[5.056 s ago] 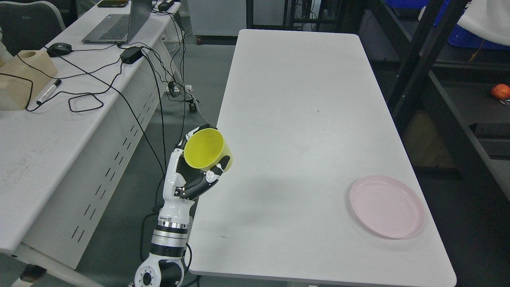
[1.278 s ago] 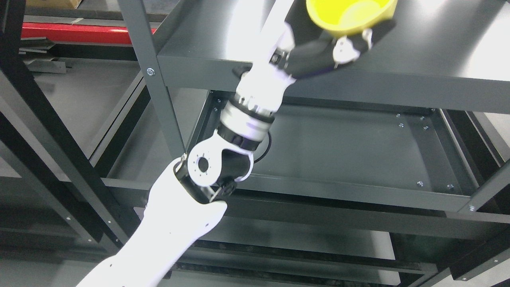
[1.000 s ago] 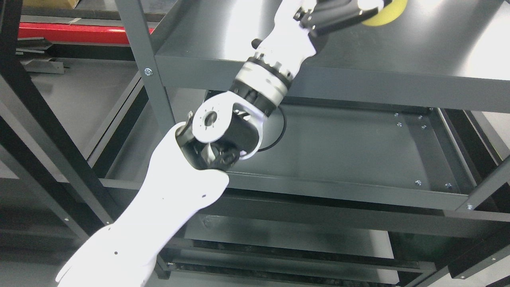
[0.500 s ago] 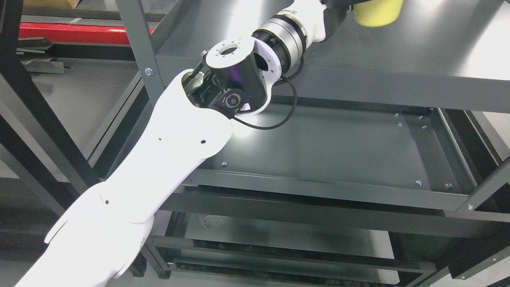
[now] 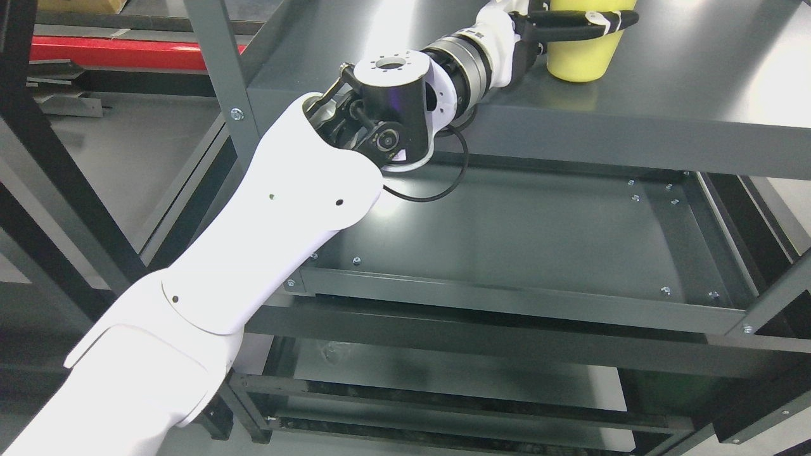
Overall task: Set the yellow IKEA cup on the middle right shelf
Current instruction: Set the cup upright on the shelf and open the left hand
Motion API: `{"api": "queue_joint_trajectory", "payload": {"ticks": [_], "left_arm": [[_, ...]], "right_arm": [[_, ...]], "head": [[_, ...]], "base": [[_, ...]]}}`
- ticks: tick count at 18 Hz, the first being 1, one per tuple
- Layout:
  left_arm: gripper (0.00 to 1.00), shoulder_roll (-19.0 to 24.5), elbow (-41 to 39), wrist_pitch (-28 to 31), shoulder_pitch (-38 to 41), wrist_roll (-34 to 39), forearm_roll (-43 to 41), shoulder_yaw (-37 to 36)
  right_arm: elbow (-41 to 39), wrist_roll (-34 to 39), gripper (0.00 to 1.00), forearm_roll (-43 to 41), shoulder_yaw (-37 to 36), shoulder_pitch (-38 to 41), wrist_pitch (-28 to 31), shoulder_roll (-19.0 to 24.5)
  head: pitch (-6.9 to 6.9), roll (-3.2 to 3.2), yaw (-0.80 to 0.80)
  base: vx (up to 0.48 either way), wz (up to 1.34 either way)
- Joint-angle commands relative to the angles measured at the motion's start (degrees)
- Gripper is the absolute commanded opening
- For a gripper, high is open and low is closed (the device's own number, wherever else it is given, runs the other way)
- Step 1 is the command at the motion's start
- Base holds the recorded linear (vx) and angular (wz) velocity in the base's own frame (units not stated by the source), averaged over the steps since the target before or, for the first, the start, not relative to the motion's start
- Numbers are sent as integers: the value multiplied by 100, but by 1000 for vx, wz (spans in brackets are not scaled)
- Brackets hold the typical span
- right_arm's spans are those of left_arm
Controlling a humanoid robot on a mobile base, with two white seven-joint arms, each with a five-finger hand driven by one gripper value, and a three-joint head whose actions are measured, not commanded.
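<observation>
The yellow cup (image 5: 580, 57) stands upright at the top edge of the head view. Its base is on the dark grey shelf board (image 5: 671, 120), with a faint yellow reflection beneath it. My left hand (image 5: 573, 18) is wrapped round the cup's upper part, and one black finger (image 5: 592, 18) crosses its front. The cup's rim is cut off by the top of the picture. My white left arm (image 5: 285, 209) reaches up from the lower left, with the wrist above the shelf's front lip.
A lower shelf tray (image 5: 538, 240) with a raised rim lies below the board. A grey upright post (image 5: 218, 76) stands left of my forearm, and more frame bars cross at the bottom. A red beam (image 5: 127, 54) runs at the far left.
The camera swung from the white table to the shelf rack. Over the last second my left arm stretched forward, the cup turned upright and came down onto the shelf board.
</observation>
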Motion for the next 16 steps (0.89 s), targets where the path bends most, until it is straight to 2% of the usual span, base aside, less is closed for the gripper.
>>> {"api": "queue_joint_trajectory", "payload": {"ticks": [1, 4, 16], "left_arm": [[91, 100, 191, 49, -54, -50, -263, -189], [99, 100, 94, 31, -72, -67, -316, -136], [99, 100, -898, -126, -19, -76, -1538, 971]], "right_arm": [[0, 4, 99, -141, 97, 79, 4, -100], [0, 4, 99, -141, 97, 79, 4, -100], [0, 4, 99, -141, 97, 79, 4, -100]], "head": [[0, 0, 0], [0, 0, 0], [0, 0, 0]], "base": [[0, 0], [0, 0], [0, 0]]}}
